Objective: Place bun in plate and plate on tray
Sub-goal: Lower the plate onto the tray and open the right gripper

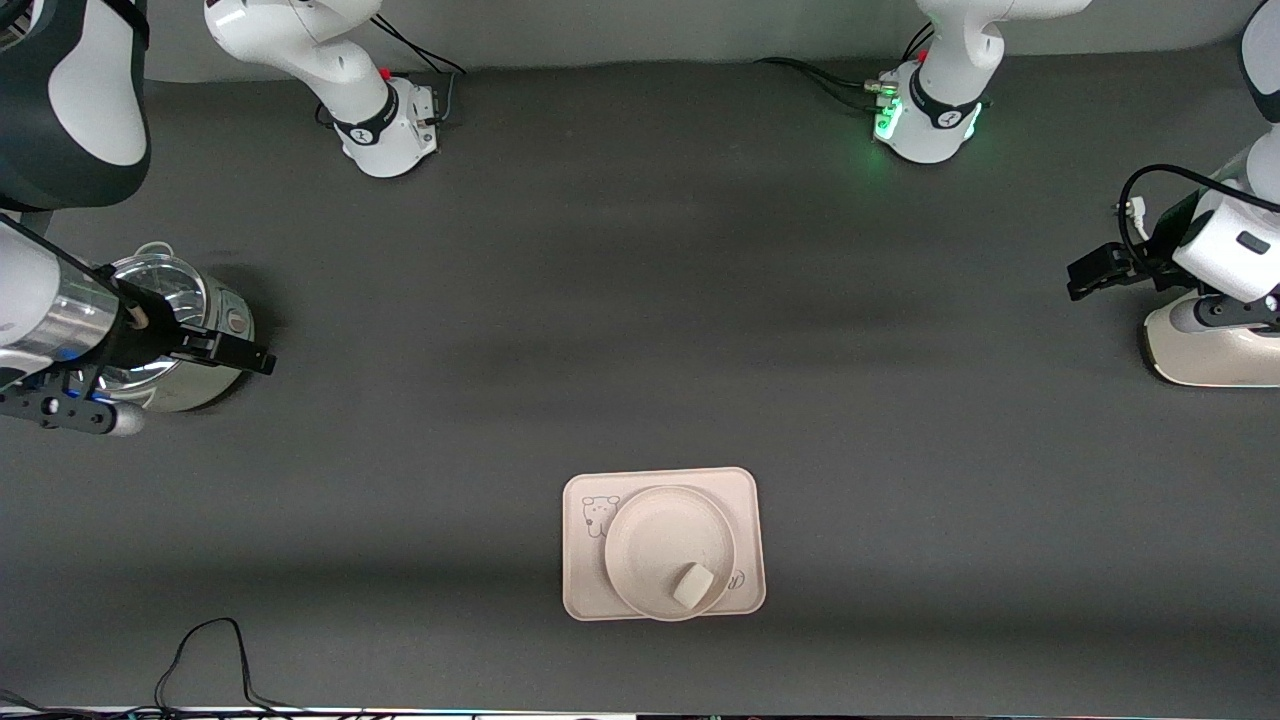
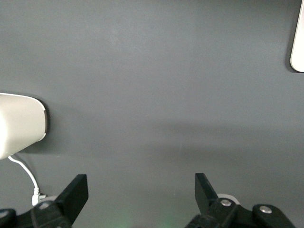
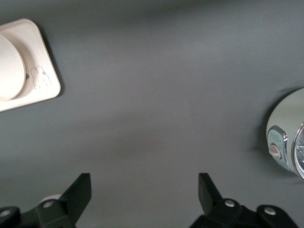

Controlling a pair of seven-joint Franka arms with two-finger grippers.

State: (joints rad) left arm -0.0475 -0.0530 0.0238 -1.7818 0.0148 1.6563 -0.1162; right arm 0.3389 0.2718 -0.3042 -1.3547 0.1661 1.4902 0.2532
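Note:
The cream tray (image 1: 577, 565) lies on the dark table near the front camera. The round plate (image 1: 650, 540) sits on the tray, and the small off-white bun (image 1: 692, 585) lies in the plate at its nearer rim. My right gripper (image 1: 255, 358) hangs open and empty by the silver pot, well away from the tray. My left gripper (image 1: 1085, 272) hangs open and empty by the white appliance, also well away. In the right wrist view my right gripper (image 3: 142, 190) is open over bare table, with the tray (image 3: 45, 83) and plate (image 3: 9, 66) at the edge. In the left wrist view my left gripper (image 2: 141, 190) is open over bare table, and a tray corner (image 2: 298, 47) shows.
A silver pot with a glass lid (image 1: 190, 330) stands at the right arm's end of the table, also in the right wrist view (image 3: 287, 137). A white appliance (image 1: 1210, 350) stands at the left arm's end, also in the left wrist view (image 2: 19, 123). A black cable (image 1: 200, 650) loops at the table's near edge.

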